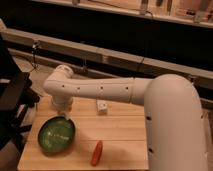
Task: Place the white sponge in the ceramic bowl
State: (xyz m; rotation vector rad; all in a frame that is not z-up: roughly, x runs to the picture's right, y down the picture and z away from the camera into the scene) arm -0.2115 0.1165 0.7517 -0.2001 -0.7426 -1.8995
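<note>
The white sponge sits on the wooden table near its back edge, just below the robot's long white arm, which stretches across from the right. The green ceramic bowl rests well apart from it, toward the table's front left, and an orange carrot lies near the front edge. The gripper hangs at the arm's bent left end, just above the bowl's far rim; I cannot tell its state.

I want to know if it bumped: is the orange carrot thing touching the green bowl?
Apart. The camera view shows bare wood between the carrot and the green bowl. The gripper hangs above the bowl's far rim.
</note>
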